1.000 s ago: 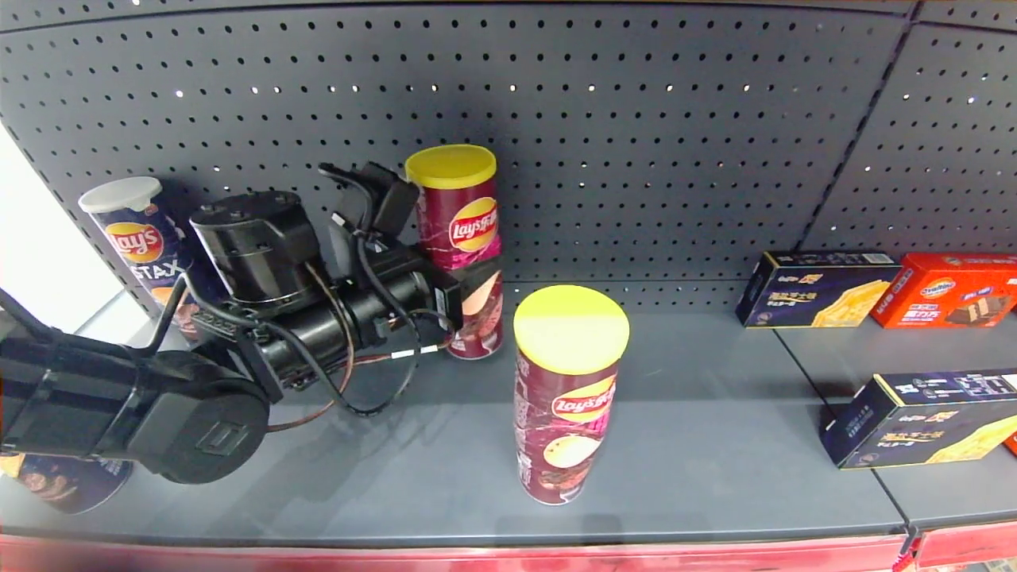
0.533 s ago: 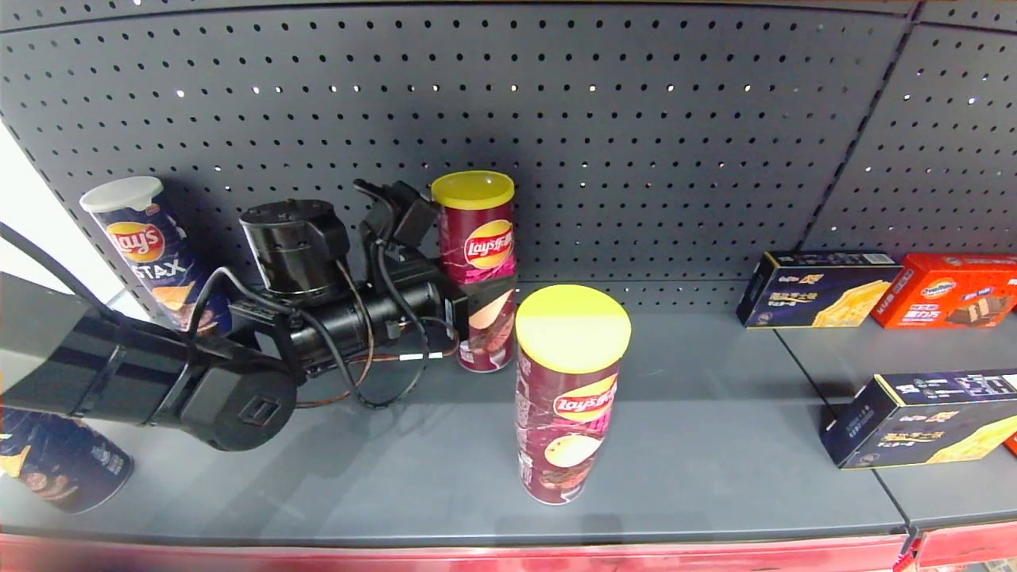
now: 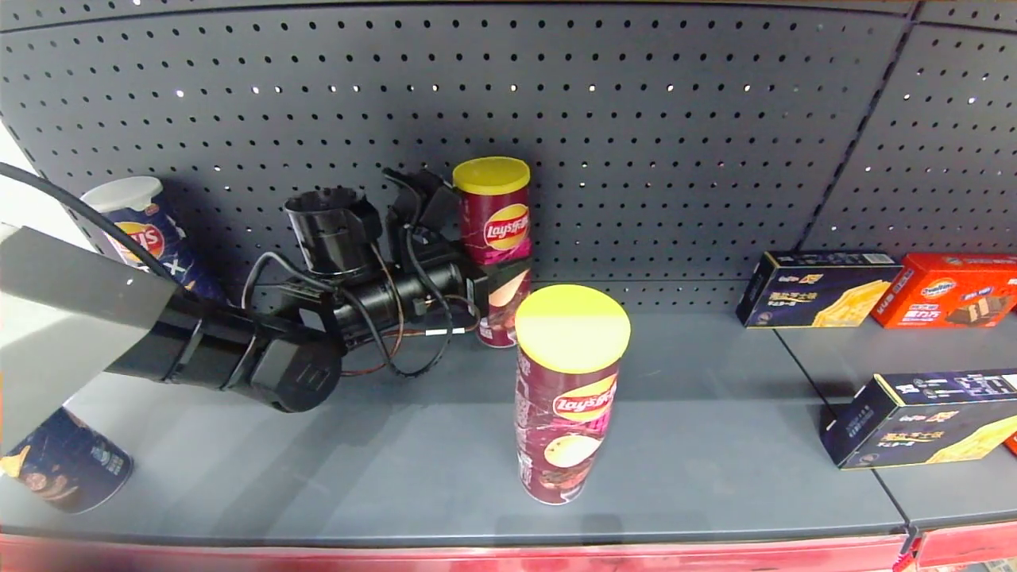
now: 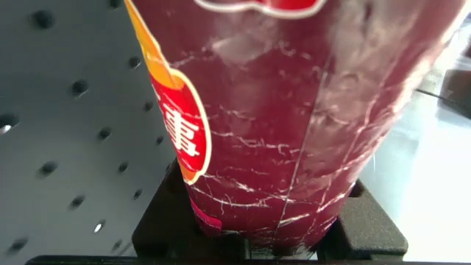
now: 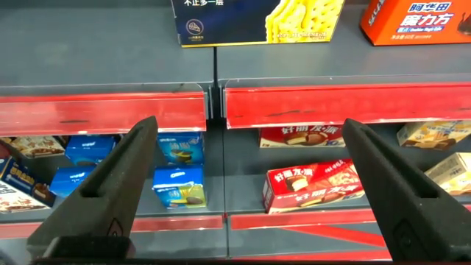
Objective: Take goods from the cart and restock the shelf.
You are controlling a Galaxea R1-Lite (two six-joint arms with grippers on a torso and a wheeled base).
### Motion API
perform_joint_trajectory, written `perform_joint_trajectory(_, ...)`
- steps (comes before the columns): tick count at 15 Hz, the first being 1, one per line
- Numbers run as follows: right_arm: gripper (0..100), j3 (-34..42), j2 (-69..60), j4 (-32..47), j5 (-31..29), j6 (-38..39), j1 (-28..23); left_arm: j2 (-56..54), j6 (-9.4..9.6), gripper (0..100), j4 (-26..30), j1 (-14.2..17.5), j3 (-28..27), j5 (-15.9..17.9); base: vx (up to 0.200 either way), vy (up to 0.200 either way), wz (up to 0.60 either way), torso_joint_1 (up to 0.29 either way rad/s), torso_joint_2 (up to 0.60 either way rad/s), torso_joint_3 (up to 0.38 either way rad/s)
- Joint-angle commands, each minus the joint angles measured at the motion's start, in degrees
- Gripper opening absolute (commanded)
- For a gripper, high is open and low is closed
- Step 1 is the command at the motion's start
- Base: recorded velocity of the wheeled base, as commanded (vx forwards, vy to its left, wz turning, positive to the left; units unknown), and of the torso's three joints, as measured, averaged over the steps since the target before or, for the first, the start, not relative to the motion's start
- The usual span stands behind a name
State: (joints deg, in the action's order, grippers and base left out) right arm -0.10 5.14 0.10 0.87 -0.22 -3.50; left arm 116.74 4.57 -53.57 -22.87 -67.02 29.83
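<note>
The left hand (image 3: 499, 295) is closed on the lower half of a maroon chip can with a yellow lid (image 3: 493, 230). It holds the can upright at the far side of the shelf (image 3: 715, 445), just in front of the pegboard back panel (image 3: 636, 119). Whether the can's base touches the shelf cannot be told. In the left wrist view the can (image 4: 294, 110) sits between the black fingers (image 4: 372, 228).

A second maroon can (image 3: 568, 397) stands upright nearer and slightly to the right, apart from the held one. Two blue chip cans stand at the left, one far (image 3: 151, 238) and one near (image 3: 63, 469). Dark blue biscuit boxes (image 3: 814, 290) (image 3: 914, 417) and a red box (image 3: 949, 290) lie to the right.

The right hand (image 5: 250, 125) is spread wide, holding nothing, facing lower shelves with red front rails (image 5: 103, 114).
</note>
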Motion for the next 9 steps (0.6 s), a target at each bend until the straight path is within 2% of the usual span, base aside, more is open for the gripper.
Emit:
perform_joint_trajectory(1, 100, 0.01, 0.13, -0.01, 0.01, -0.04, -0.02, 1.92, 0.00, 0, -0.22, -0.77, -1.79, -0.04, 0.000, 0.000, 0.00, 0.000, 0.00, 0.000)
perform_joint_trajectory(4, 100, 0.01, 0.13, -0.01, 0.01, -0.04, -0.02, 2.88, 0.09, 0, -0.40, -1.65, -2.41, -0.04, 0.000, 0.000, 0.00, 0.000, 0.00, 0.000)
perform_joint_trajectory(9, 100, 0.01, 0.13, -0.01, 0.01, -0.04, -0.02, 4.02, 1.76, 0, -0.66, -2.36, -2.32, -0.12, 0.000, 0.000, 0.00, 0.000, 0.00, 0.000)
